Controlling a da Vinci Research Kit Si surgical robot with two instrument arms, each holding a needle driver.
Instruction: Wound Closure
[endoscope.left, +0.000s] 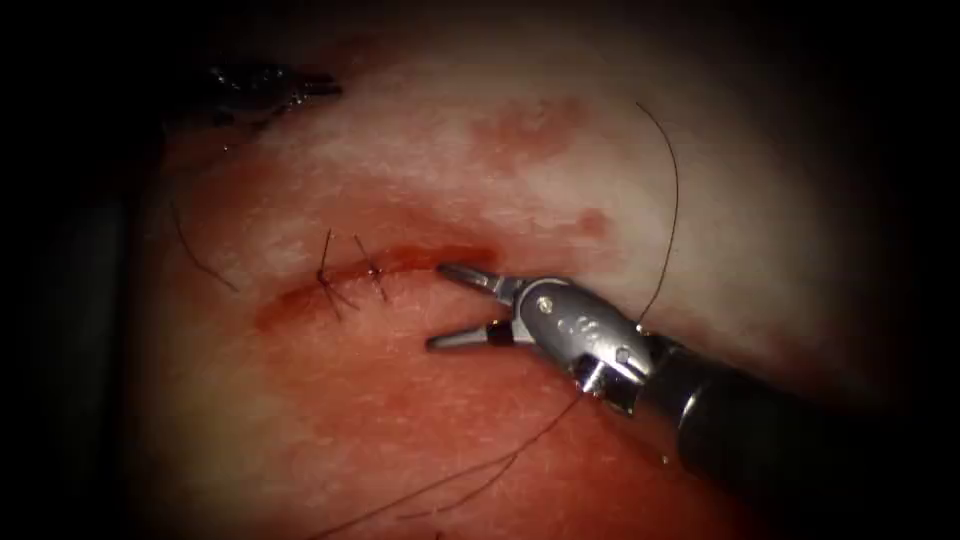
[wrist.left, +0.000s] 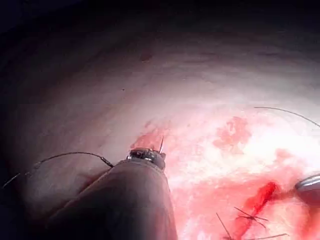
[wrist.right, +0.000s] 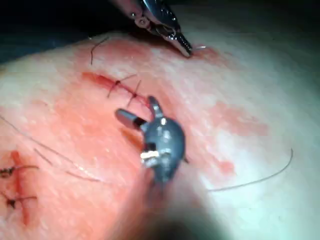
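tissue (endoscope.left: 420, 420) with stitched cut (endoscope.left: 350, 280); right end effector (endoscope.left: 455, 305) spread, empty; left end effector (wrist.right: 186, 48) closed.

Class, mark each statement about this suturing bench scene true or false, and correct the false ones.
1. The right tool has its jaws open and holds nothing. True.
2. The cut has no stitches. False: two stitches cross it.
3. The left tool touches the right tool. False: they are well apart.
4. Loose thread lies on the tissue right of the cut. True.
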